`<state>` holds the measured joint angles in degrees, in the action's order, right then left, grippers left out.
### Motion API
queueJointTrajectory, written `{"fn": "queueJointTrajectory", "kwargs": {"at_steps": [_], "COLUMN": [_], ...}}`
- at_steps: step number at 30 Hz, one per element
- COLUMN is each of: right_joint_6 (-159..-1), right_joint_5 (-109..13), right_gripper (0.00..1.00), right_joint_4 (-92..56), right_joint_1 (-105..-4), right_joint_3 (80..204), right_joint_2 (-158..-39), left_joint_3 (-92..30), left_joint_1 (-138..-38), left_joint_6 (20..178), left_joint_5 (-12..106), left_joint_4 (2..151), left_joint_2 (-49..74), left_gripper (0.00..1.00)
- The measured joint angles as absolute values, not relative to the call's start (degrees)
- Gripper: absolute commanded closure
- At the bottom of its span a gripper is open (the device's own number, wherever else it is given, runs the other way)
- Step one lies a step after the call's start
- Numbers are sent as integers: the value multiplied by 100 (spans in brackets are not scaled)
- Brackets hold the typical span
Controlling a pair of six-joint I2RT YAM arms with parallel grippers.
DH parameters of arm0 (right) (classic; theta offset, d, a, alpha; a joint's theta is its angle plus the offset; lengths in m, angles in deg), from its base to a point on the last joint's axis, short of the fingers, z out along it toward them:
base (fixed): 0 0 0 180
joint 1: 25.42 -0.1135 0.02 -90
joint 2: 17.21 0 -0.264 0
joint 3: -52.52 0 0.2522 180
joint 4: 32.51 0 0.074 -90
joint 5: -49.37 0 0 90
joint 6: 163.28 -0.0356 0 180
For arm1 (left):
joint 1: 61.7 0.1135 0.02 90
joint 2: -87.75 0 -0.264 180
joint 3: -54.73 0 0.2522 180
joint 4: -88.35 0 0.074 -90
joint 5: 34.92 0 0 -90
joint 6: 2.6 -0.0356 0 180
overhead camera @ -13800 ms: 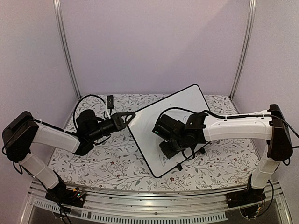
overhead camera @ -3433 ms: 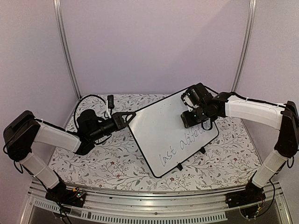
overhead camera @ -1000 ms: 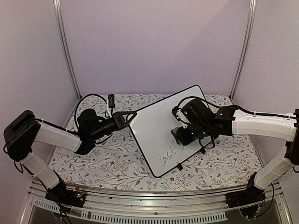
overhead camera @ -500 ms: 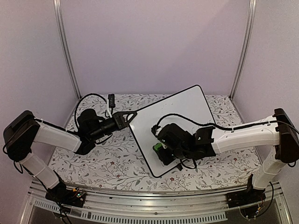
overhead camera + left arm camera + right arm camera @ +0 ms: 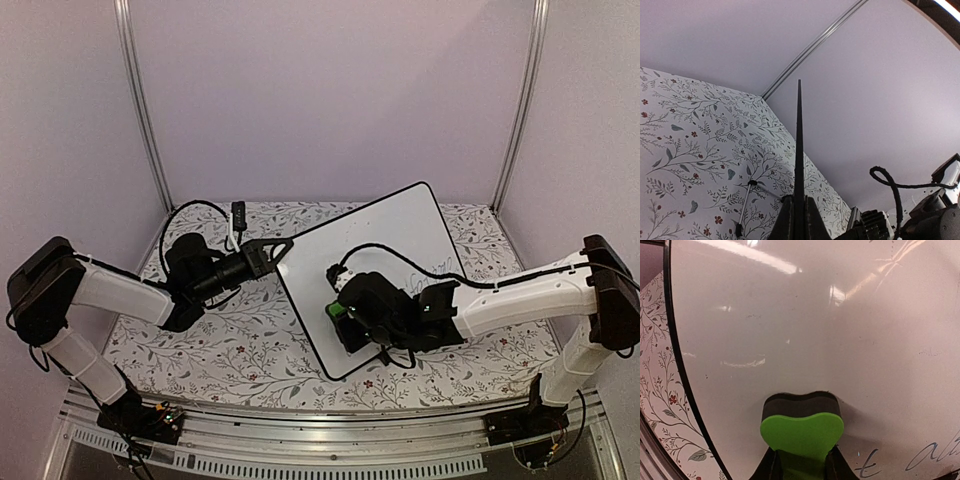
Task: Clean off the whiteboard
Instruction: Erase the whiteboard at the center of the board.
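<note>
Right fingers [image 5: 832, 465] pinch the green eraser [image 5: 802, 432], its felt flat on the whiteboard [image 5: 390, 235], which stands tilted and askew mid-tabletop [image 5: 230, 345]. Left fingers [image 5: 786, 221] clamp its left corner. Sweep evenly across the handwriting [image 5: 920, 457], with the brace held firm.

Plain lilac walls [image 5: 330, 90] and two metal corner posts [image 5: 140, 110] enclose a table [image 5: 250, 350] covered in floral print.

Whiteboard [image 5: 392, 235]: glossy white face, thin black rim, dark blue-grey cursive marker strokes [image 5: 932, 456] (visible only in the right wrist view). Eraser [image 5: 801, 429]: bright green back, black felt. Tablecloth [image 5: 240, 350]: white, printed with grey leafy sprigs and small red flowers. Walls [image 5: 330, 100]: pale lilac. Left arm [image 5: 110, 290] and right arm [image 5: 520, 290]: white shells, black joints.
</note>
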<state>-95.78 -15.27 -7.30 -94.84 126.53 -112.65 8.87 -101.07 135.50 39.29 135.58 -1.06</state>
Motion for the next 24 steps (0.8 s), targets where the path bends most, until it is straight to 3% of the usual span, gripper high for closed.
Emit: {"fn": "queueJointTrajectory", "kwargs": {"at_steps": [11, 24], "right_joint_6": [-9834, -10288], "right_joint_5": [-1958, -2546], "right_gripper": [100, 100], "right_joint_4": [-468, 843], "right_joint_1": [-9502, -9703], "right_joint_3": [12660, 12868], "right_joint_2": [-11269, -11492], "left_joint_3": [887, 887], "left_joint_1": [-10107, -10107], "left_joint_6": [13545, 13545], "left_joint_5": [3926, 3909], "left_joint_4": [13558, 13567], "left_joint_2": [-106, -106], "left_gripper": [100, 100]}}
